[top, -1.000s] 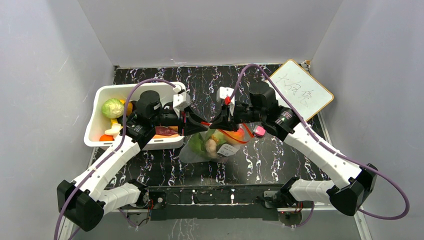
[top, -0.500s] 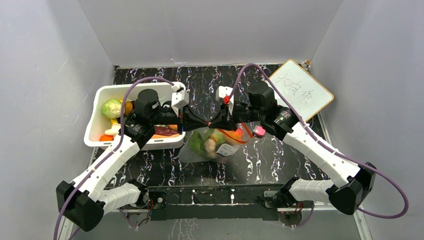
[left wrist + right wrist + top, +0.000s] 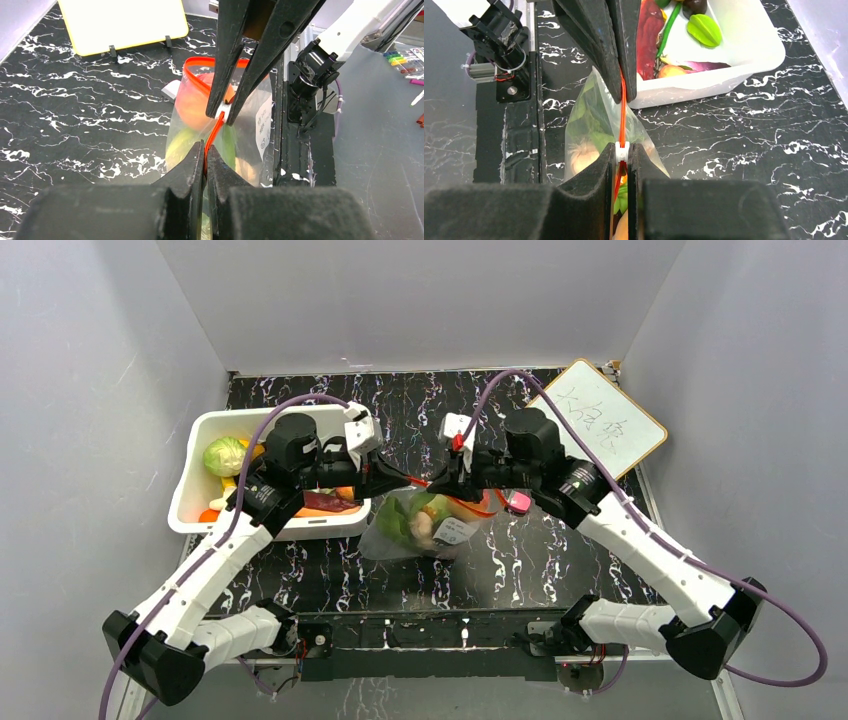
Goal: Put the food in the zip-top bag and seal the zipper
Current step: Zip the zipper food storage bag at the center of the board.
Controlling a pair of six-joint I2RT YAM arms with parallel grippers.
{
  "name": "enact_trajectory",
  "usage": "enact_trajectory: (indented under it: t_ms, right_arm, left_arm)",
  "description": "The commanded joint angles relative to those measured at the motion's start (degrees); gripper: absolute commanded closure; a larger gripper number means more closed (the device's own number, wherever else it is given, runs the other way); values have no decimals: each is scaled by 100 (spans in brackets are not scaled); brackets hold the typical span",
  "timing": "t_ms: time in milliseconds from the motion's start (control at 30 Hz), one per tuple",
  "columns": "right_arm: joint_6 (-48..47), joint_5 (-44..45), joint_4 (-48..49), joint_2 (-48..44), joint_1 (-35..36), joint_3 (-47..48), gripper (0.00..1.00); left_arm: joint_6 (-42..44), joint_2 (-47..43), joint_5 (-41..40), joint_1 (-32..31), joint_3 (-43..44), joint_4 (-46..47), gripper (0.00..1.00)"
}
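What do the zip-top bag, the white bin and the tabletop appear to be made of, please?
Zip-top bag: thin clear plastic film, glossy, crinkled; contents show through.
Bin: white moulded plastic, smooth, likely rigid.
Tabletop: glossy black with white veins; marble or printed imitation, cannot tell.

**Clear zip-top bag [image 3: 400,535] upright, part-filled with food [image 3: 428,520]**
Its red-orange zipper [image 3: 622,112] runs taut between the left gripper [image 3: 205,150] and the right gripper [image 3: 623,150], both clamped on it. Past the right one the strip loops open. An orange peach [image 3: 192,107] and green leafy pieces [image 3: 176,145] show through the plastic. A cabbage [image 3: 225,455] lies outside, well to the bag's left.
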Motion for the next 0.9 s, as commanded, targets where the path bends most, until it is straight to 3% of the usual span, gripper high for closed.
enact_trajectory:
  t_ms: [0, 567, 733, 867]
  right_arm:
    - [-74, 531, -443, -533, -65, -75, 100]
    - [-267, 1577, -1315, -1107, -105, -28, 100]
    - [-274, 1299, -1113, -1269, -105, -57, 100]
    - [-210, 518, -589, -1234, -105, -155, 100]
  left_arm:
    - [284, -97, -518, 101, 347, -412, 100]
    - [340, 0, -832, 103, 567, -779, 100]
    - [296, -61, -530, 102, 539, -576, 100]
    - [367, -13, 244, 107, 553, -230, 64]
